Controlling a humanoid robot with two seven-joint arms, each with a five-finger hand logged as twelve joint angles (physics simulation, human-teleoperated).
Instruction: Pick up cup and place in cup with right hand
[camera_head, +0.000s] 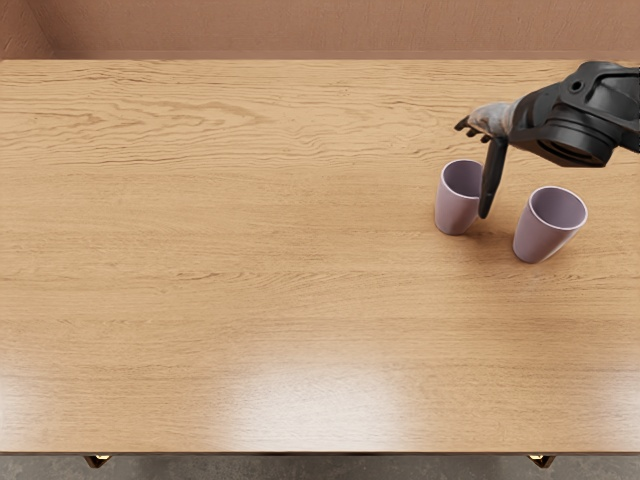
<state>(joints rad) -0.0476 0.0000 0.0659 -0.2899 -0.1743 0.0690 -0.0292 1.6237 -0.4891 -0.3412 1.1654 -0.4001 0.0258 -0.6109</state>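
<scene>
Approach to the near-hand cup (453, 205), judged to be the step in hand; neither cup is grasped.
The right hand (490, 122) is released, its thumb (492, 180) pointed to 6 o'clock across the cup's rim; contact cannot be told. Both cups are stood on the table (250, 260), that cup at 2 o'clock from its centre, the second cup (541, 232) near 3 o'clock. Mouths are directed upward, long axes vertical. Lowering and closure around the first are called for next.

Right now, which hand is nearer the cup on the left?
Right: the right hand hovers by that cup, one finger pointing down near it. The left hand is out of view.
</scene>
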